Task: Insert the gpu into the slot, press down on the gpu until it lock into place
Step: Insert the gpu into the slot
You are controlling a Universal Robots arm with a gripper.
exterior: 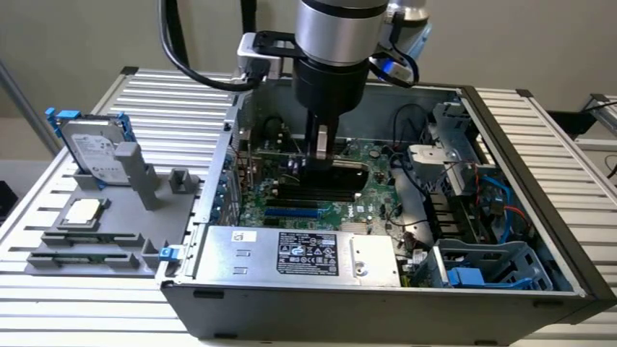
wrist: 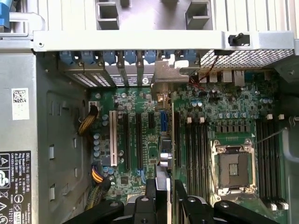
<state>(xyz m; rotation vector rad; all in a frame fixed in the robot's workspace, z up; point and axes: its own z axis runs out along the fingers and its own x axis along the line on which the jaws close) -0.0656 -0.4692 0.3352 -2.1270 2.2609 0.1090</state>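
Note:
My gripper (exterior: 323,150) reaches down into the open computer case and is shut on the gpu (exterior: 337,177), a thin black card held on edge over the motherboard. In the wrist view the gripper (wrist: 170,189) clamps the gpu (wrist: 172,140), which shows as a narrow edge running toward the rear bracket openings. The bright-blue slot (wrist: 163,122) lies right beside that edge, and the card and my fingers (wrist: 150,196) hide part of it. From the exterior view the slot (exterior: 291,213) lies just in front of the card. Whether the card touches the slot cannot be told.
The silver power-supply box (exterior: 299,253) sits at the case front. Black memory slots (wrist: 196,149) and the CPU socket (wrist: 233,168) lie beside the card, with a white slot (wrist: 113,140) and cables (wrist: 93,179) on the other side. A hard drive (exterior: 97,148) rests on the grey fixture outside.

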